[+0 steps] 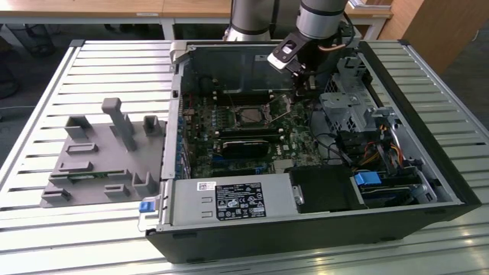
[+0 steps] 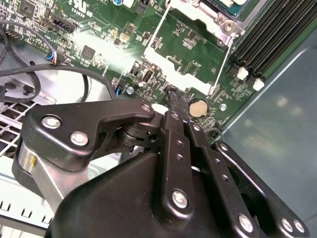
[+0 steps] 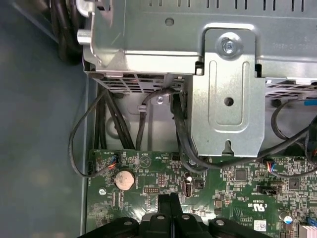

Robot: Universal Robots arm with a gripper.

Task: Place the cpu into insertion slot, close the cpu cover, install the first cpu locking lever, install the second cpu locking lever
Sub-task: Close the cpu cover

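- In the exterior view, the open computer case lies on the slatted counter. The tool hangs inside it at the upper centre of the frame, over the upper right part of the green motherboard.
- The insertion slot lies from the tool toward the exterior view's left and a little lower in the frame, near it but clearly apart. A dull grey square, which we take for the cpu, sits inside the slot.
- Between the slot and the tool, the open cpu cover, a thin silvery frame, stands slanted, and its free edge leans toward the tool.
- In the second wrist view, the tool has its two fingers pressed together, and we see nothing between them. A round coin cell lies just beside the tips.
- From near this cell, one thin side of the open cpu cover's frame runs away from the tool to its hinge at the slot. Its long axis runs clearly at an angle to the direction in which the fingers point. The frame's other side runs parallel to it.
- In the first wrist view, the closed tips of the tool stand over the board edge. The coin cell is near them, and beyond it are a metal cage and black cables.
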